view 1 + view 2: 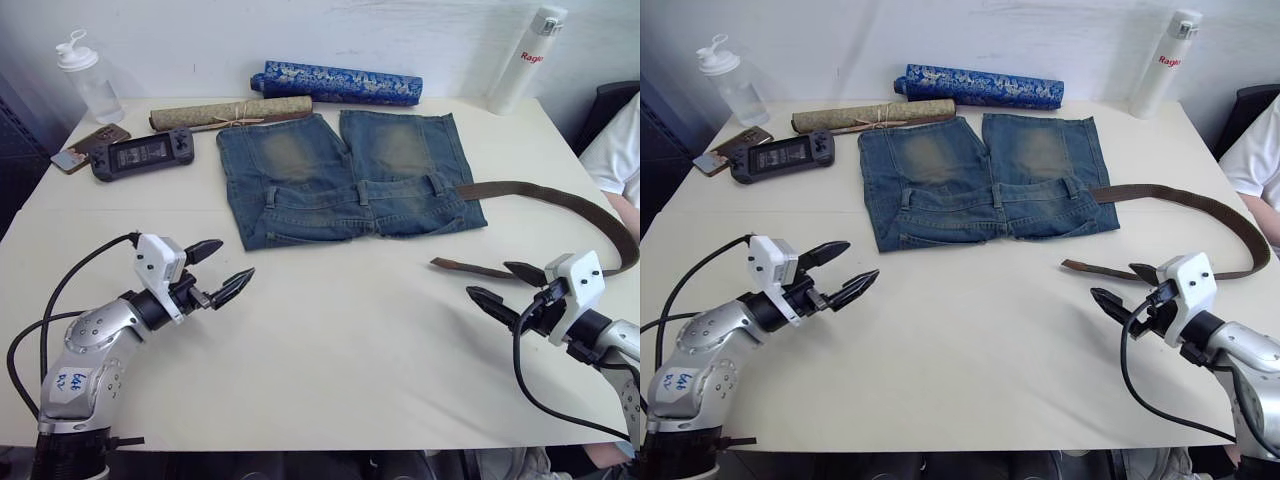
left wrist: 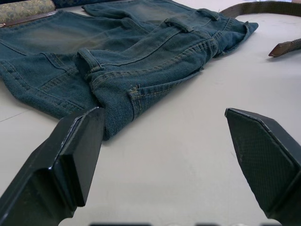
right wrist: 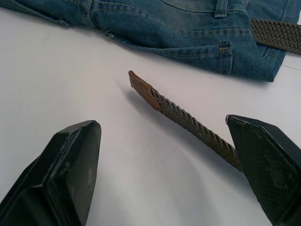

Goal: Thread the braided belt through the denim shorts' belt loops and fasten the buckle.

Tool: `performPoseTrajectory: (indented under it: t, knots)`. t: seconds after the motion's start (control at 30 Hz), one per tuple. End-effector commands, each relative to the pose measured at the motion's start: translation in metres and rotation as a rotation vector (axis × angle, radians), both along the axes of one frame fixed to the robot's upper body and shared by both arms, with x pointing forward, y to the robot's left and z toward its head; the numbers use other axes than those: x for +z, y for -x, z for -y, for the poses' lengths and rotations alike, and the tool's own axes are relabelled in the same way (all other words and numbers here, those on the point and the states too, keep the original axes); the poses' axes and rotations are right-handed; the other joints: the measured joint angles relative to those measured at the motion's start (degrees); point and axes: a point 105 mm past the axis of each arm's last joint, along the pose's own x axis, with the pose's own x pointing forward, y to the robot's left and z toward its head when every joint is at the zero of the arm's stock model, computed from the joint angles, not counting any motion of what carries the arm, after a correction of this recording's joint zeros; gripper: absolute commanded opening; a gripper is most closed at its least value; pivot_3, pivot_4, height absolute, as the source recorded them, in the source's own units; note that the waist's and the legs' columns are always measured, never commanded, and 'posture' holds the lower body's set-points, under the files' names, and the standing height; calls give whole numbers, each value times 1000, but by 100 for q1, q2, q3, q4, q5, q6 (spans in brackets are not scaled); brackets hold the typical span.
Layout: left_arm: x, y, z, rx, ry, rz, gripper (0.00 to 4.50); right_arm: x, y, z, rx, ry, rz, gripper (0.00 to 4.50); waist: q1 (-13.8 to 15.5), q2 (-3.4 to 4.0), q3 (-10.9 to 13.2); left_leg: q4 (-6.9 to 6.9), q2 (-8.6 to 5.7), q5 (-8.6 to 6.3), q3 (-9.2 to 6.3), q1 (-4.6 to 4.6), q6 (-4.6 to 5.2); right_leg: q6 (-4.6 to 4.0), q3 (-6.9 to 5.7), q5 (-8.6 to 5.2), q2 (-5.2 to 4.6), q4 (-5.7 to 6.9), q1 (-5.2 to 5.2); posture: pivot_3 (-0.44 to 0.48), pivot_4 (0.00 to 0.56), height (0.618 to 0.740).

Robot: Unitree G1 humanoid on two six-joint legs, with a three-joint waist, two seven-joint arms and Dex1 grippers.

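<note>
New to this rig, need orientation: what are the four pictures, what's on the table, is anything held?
It is a two-armed humanoid robot. Two pictures come from its head camera, looking down at a white table. The other two come from a camera on each wrist, looking between that claw's black fingers. The left claw and right claw are both open and hold nothing. Denim shorts lie flat on the table. A braided belt curves from the waistband; its tan tip lies just ahead of the right claw. Behind the shorts are a handheld game console, two bottles and two rolls.
</note>
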Motion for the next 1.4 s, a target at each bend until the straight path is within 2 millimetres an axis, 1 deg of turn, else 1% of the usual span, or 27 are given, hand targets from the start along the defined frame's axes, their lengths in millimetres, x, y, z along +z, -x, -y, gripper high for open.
performPoseTrajectory:
  t: [0.03, 0.13, 0.53, 0.63, 0.77, 0.87, 0.97, 1.03, 1.17, 1.23, 1.37, 1.4]
  knots:
    - [9, 5, -1, -18, -11, 35, 4429, 6, -1, -2, 10, 0, 33, 4500, 0, 0, 0, 0, 0, 0, 0, 0, 0, 0, 0, 0, 0, 0, 0, 0, 150, 645]
    - [10, 9, 3, -50, -8, 39, 4429, 6, -1, -1, 9, -1, 31, 4500, -3, 0, 0, 0, 0, 0, 1, 0, 0, 0, 0, 0, 0, 0, 0, 0, 150, 645]
    - [7, 9, 4, -77, -6, 31, 4429, 5, -3, 2, 9, 16, 23, 4500, -1, 0, 0, 1, 0, -1, 1, 0, 0, 0, 1, 0, 0, 0, 0, 0, 150, 645]
    - [6, 11, 10, -130, -13, 17, 4429, 2, -9, 5, 5, 69, -20, 4500, -12, 0, 0, 2, 0, -1, 1, 0, 0, 0, 1, 0, 0, 0, 0, 0, 150, 645]
    - [4, 20, 21, -247, -38, -20, 4429, 9, -18, 5, 30, 101, -48, 4500, -13, 1, 1, 3, 0, -2, 4, 1, 1, 0, 3, 0, 0, 1, -1, 0, 150, 645]
    - [7, 32, 31, -364, -55, -46, 4429, 16, -29, 2, 58, 140, -92, 4500, -22, 1, 1, 7, 0, -3, 8, 0, 0, 0, 6, 0, 0, 1, -2, 0, 150, 645]
    - [9, 38, 38, -442, -99, -51, 4429, 20, -38, -3, 114, 177, -154, 4500, -26, 3, 2, 8, 1, -4, 8, -1, 1, 0, 6, 0, 0, 0, -3, 0, 150, 645]
    - [12, 38, 41, -469, -108, -45, 4429, 17, -49, -2, 115, 232, -191, 4500, -24, 3, 2, 6, 0, -5, 8, 0, 2, 0, 6, 0, 0, -1, -2, 0, 150, 645]
    - [15, 36, 48, -498, -108, -33, 4429, 8, -70, 10, 64, 343, -300, 4500, -55, 3, 2, 7, 0, -5, 11, -3, 3, 3, 7, 2, 0, -3, -3, 0, 150, 645]
    - [17, 36, 52, -499, -103, -27, 4429, -1, -72, 15, 76, 408, -363, 4500, -72, 3, 2, 6, 0, -3, 12, -3, 0, 3, 8, 2, 0, -3, -4, 0, 150, 645]
    - [19, 37, 56, -492, -94, -27, 4429, -18, -69, 26, 101, 483, -479, 4500, -60, 3, 2, 7, 0, 6, 17, -5, -16, 6, 8, 3, 0, -7, -3, 0, 150, 645]
    - [19, 37, 57, -489, -94, -28, 4500, -19, -68, 27, 109, 487, -495, 4000, -49, 3, 2, 8, 0, 6, 17, -5, -17, 10, 8, 5, 0, -8, -2, 0, 150, 645]
